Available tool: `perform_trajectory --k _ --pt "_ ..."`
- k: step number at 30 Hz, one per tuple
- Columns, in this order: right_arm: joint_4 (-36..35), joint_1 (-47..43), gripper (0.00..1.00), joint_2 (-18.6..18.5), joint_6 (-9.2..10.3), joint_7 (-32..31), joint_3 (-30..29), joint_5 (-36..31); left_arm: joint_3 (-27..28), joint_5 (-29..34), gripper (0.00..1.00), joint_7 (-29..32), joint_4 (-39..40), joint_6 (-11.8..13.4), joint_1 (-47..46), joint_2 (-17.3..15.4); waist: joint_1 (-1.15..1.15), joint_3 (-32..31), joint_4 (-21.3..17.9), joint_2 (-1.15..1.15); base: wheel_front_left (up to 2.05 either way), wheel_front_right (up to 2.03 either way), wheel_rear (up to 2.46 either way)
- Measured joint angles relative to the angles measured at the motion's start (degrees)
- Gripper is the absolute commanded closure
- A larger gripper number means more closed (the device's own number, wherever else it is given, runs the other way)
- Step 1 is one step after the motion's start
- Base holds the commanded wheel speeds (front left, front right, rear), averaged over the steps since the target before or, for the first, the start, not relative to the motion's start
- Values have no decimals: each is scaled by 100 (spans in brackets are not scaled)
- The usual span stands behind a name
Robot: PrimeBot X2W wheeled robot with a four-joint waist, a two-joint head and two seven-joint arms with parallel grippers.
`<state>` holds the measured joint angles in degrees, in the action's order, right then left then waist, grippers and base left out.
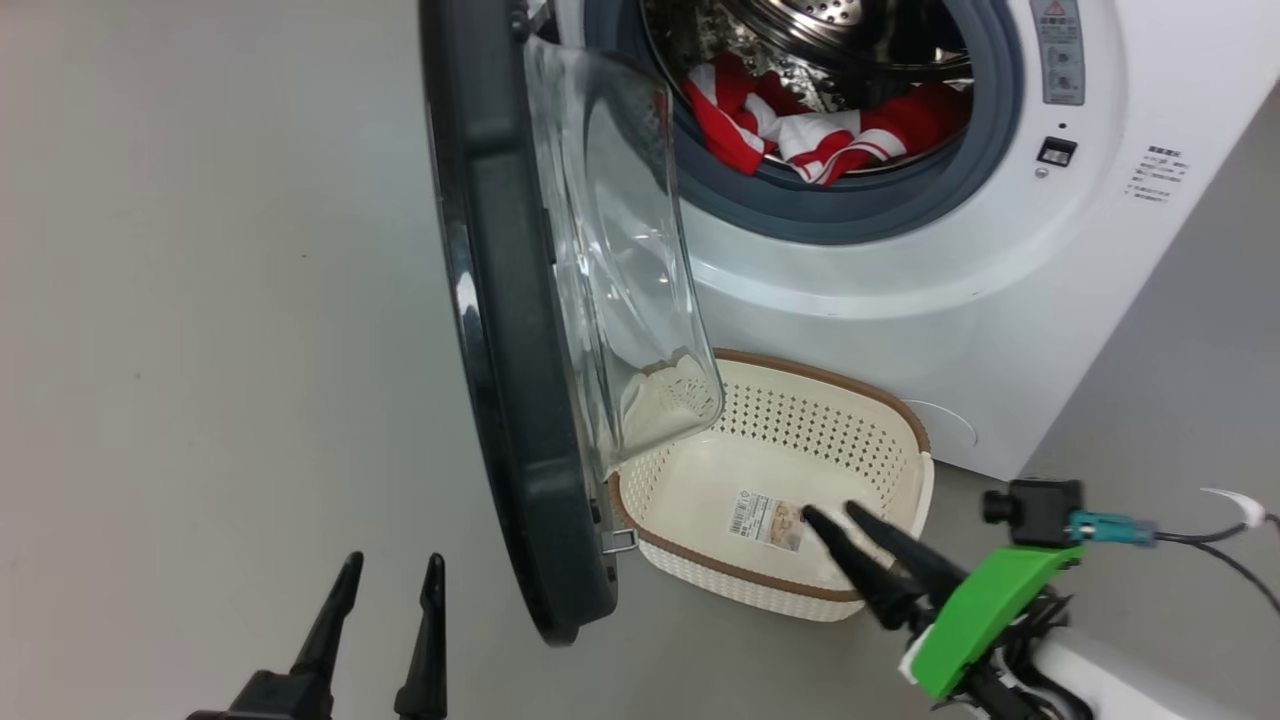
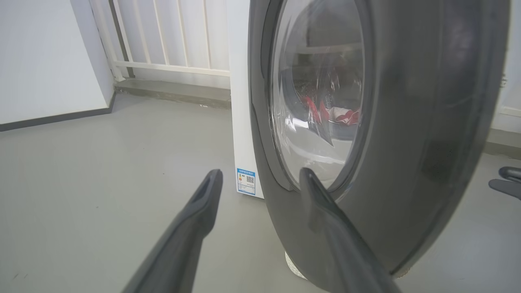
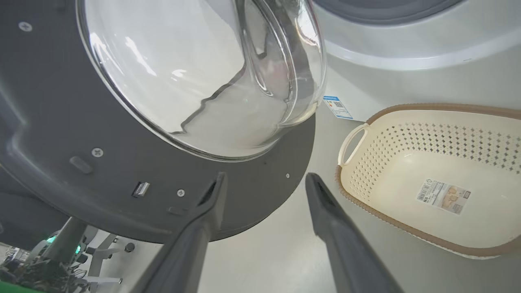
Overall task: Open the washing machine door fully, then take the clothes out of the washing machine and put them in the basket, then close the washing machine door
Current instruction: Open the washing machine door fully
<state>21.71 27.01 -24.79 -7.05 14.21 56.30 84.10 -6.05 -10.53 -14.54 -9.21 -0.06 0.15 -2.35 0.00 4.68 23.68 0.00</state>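
Both my claws hold nothing. My left claw (image 1: 392, 560) is spread wide on the outer side of the washing machine door (image 1: 500, 330), close to its black rim; I cannot tell if one finger touches it. My right claw (image 1: 830, 509) is on the inner side of the door, its fingers apart, above the near edge of the basket (image 1: 880, 400).

The clothes (image 1: 810, 135) lie beyond the door, low in the drum of the washing machine (image 1: 900, 300). The basket stands just beside the door's inner side, partly under its glass bowl.

I see some risks. If the door swings wider, it may hit my left claw, which waits in its way. The basket is very near the door's lower rim, so a swing of the door may push it. The glass bowl hangs over one corner of the basket, so a falling cloth may slide off it to the floor.

There is a sticker (image 1: 767, 518) with a barcode in the basket, on the inner side of the door, and a blue label (image 3: 338, 107) past the glass bowl. A grey warning label (image 1: 1058, 50) and black small print (image 1: 1160, 172) are beyond the door. None of them I can read.
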Motion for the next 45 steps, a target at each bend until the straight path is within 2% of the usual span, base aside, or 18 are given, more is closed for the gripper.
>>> perform_trajectory --k 6,17,30,37,45 --pt "416 -504 0 8 0 1 -1029 -868 48 0 0 0 -14 -4 0 0 0 -10 -141 0 0 0 0" --pt "602 -1330 0 387 -1 18 -2739 -2608 104 10 0 -1 -29 -48 5 0 0 -96 -235 0 0 0 0" --pt "-15 -2091 0 1088 -2 25 -4649 -4930 197 48 0 0 -40 -48 27 0 0 -165 -271 0 0 0 0" --pt "-438 -2382 0 1421 -7 26 -5299 -5551 212 48 0 -1 -18 -46 27 0 0 -138 -259 0 0 0 0" --pt "-361 -2675 0 1568 -7 35 -5393 -5796 216 47 0 0 -10 -41 27 0 0 -133 -233 0 0 0 0"
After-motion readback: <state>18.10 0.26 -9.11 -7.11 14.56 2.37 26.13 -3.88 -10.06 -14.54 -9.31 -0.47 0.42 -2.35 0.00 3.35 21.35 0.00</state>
